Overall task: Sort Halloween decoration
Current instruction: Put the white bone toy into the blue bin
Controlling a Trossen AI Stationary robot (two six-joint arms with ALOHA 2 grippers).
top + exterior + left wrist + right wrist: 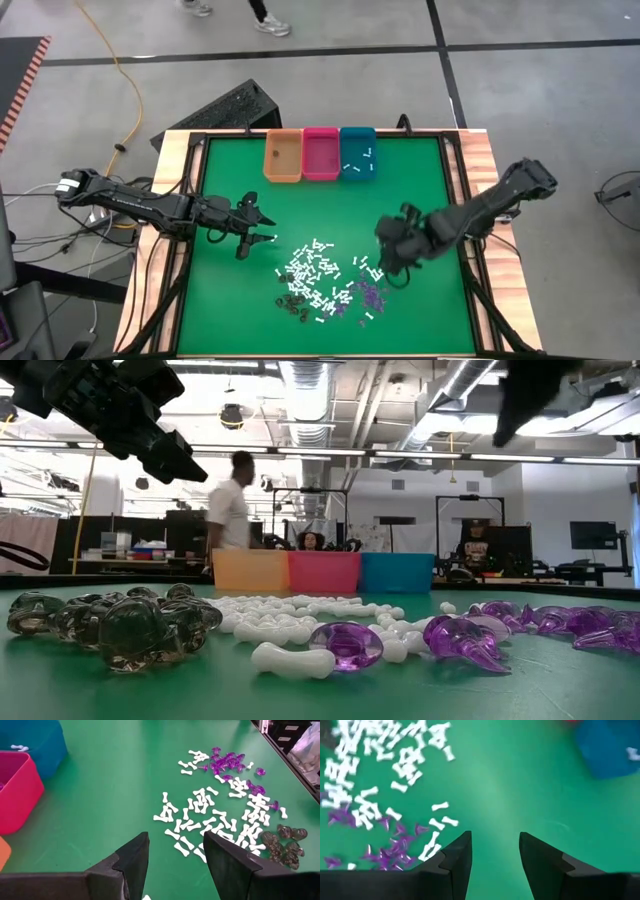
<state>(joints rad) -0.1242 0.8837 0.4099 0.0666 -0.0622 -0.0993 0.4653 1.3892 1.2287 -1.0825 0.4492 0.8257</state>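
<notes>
Progress: only few bones (358, 160) lying in teal bin (357, 139) | left: pile (318, 280) waiting mid-table | left gripper (262, 238), right gripper (392, 262): both hovering apart, holding nothing

Small white plastic bones (292, 659), translucent purple pieces (347, 644) and smoky dark skulls (130, 624) are lying on green felt (150, 695). Orange, pink and teal bins (322, 572) are standing behind.

pieces (345, 643): glossy plastic | mat (230, 300): matt green | bins (325, 571): smooth plastic
</notes>
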